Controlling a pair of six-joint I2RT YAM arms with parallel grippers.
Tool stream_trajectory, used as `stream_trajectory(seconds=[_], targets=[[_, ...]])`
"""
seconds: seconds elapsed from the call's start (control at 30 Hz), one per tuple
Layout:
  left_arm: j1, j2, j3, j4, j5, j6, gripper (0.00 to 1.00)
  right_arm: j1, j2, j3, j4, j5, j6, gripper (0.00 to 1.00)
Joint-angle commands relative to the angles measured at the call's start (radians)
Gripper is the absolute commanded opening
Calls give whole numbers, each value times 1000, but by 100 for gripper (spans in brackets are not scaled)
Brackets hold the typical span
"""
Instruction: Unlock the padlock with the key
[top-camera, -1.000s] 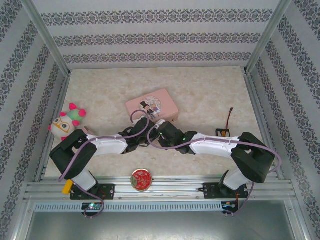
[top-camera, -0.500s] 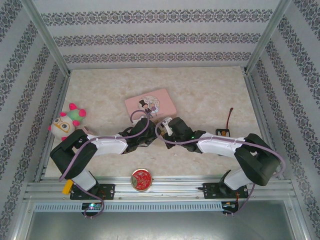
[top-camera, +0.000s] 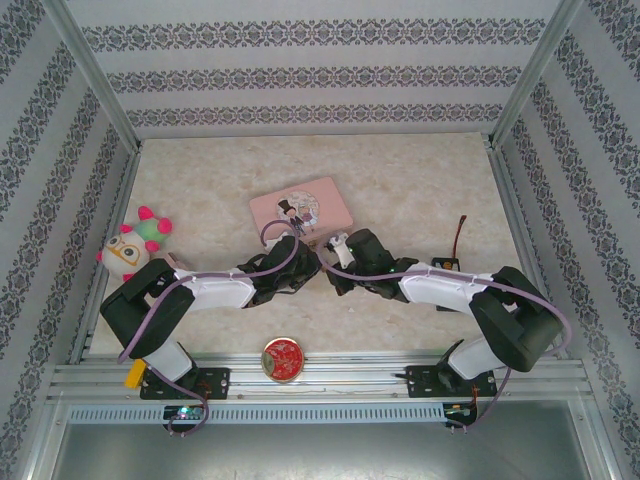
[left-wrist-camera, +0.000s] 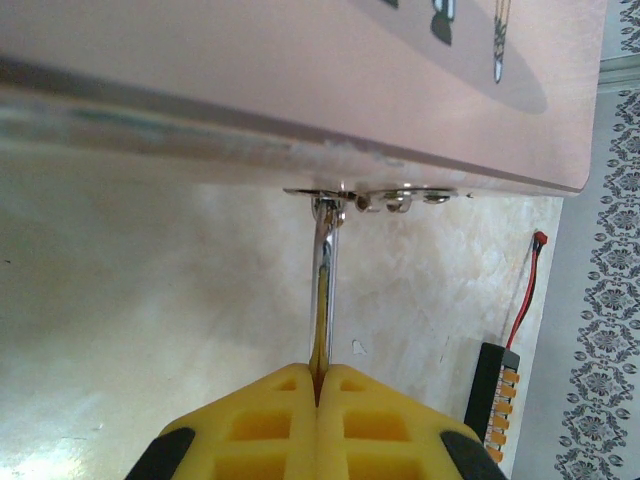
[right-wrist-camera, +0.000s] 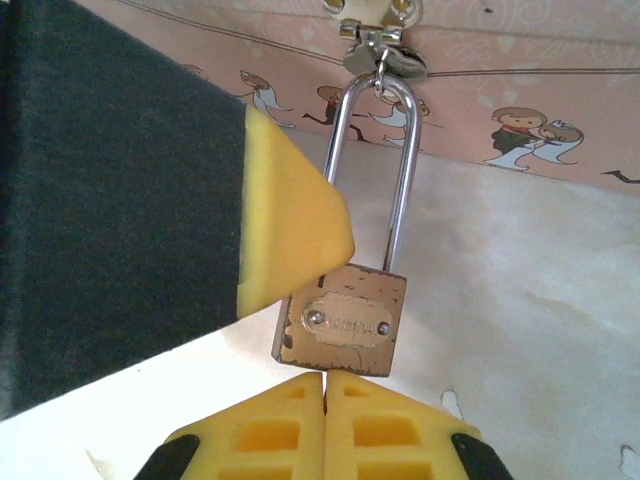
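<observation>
Having just closed fully below the padlock (right-wrist-camera: 345, 325), the right gripper (right-wrist-camera: 325, 378) may pinch the key, though that cannot be told, while the left gripper (left-wrist-camera: 318, 375) clamps the shackle (left-wrist-camera: 322, 290).

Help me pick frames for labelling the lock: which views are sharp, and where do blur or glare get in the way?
Right wrist: padlock crisp, bright streaks on its shackle, the near yellow finger soft. Left wrist: pink tin box edge smeared and out of focus, glare on the metal hasp. Top external: evenly lit, no hard shadows, lock too small to read.
</observation>
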Motion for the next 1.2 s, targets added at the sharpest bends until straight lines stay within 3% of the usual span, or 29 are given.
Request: stream_trajectory(seconds=[0.0, 0.43, 0.6, 0.73, 0.93, 1.17], targets=[[-2, -10, -6, 10, 37, -14, 0, -25, 11, 3, 61, -84, 31, 0], [-2, -15, -1, 4, 36, -11, 0, -175, 51, -13, 177, -352, 335, 0], [-2, -16, -3, 2, 36, -10, 0, -189, 51, -10, 201, -387, 380, 0], [-2, -18, -3, -1, 33, -14, 0, -186, 31, -11, 170, -362, 364, 1], [-2, -15, -2, -9, 27, -18, 0, -147, -35, -18, 71, -241, 303, 22], [-2, -12, -5, -3, 27, -26, 0, -88, -97, -19, -20, -100, 240, 26]])
